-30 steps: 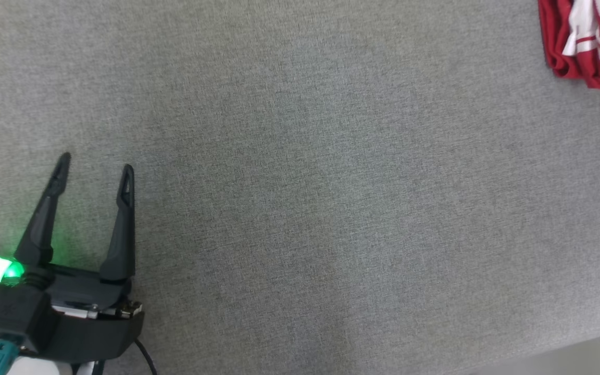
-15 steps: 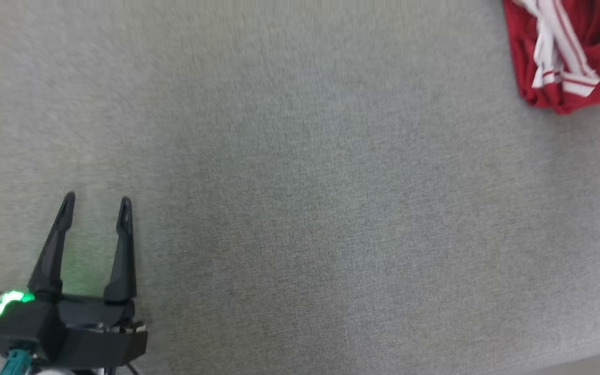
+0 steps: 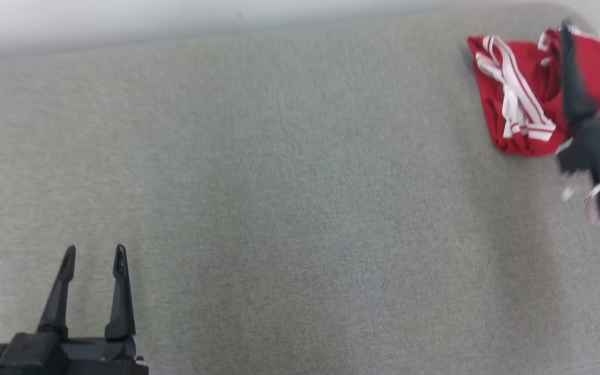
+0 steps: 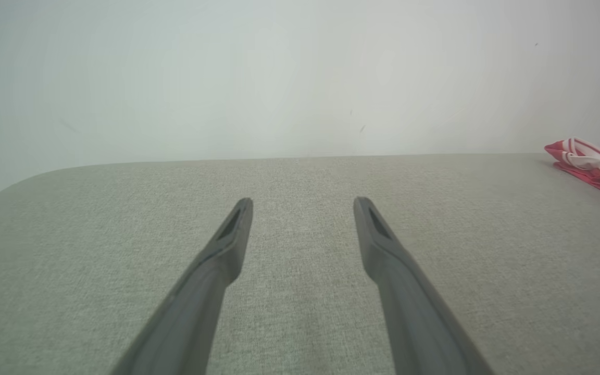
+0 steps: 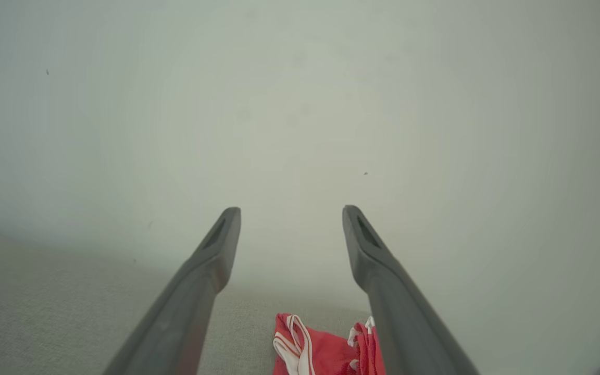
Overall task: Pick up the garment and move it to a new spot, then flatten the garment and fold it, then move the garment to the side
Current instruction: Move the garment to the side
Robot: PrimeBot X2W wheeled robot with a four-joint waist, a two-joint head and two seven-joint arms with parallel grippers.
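Observation:
The garment point(image 3: 519, 104) is a crumpled red piece with white stripes, lying near the far right corner of the grey fabric table point(image 3: 300, 182). My right gripper point(image 3: 595, 18) hangs open over the garment's right part, blurred, at the head view's right edge. In the right wrist view the garment point(image 5: 321, 349) lies low between the spread fingers of the right gripper point(image 5: 291, 209), apart from them. My left gripper point(image 3: 95, 250) stands open at the near left with nothing between its fingers. The left wrist view has the left gripper point(image 4: 303, 200) over bare fabric and the garment point(image 4: 591, 166) far right.
A pale wall point(image 3: 175, 21) runs along the table's far edge. The table's far right corner point(image 3: 573, 15) is rounded, just behind the garment. Bare grey fabric stretches between the two grippers.
The whole head view has shifted, so the camera moved: the garment now sits lower and further left. The right gripper has come into view over it. Both grippers stay open.

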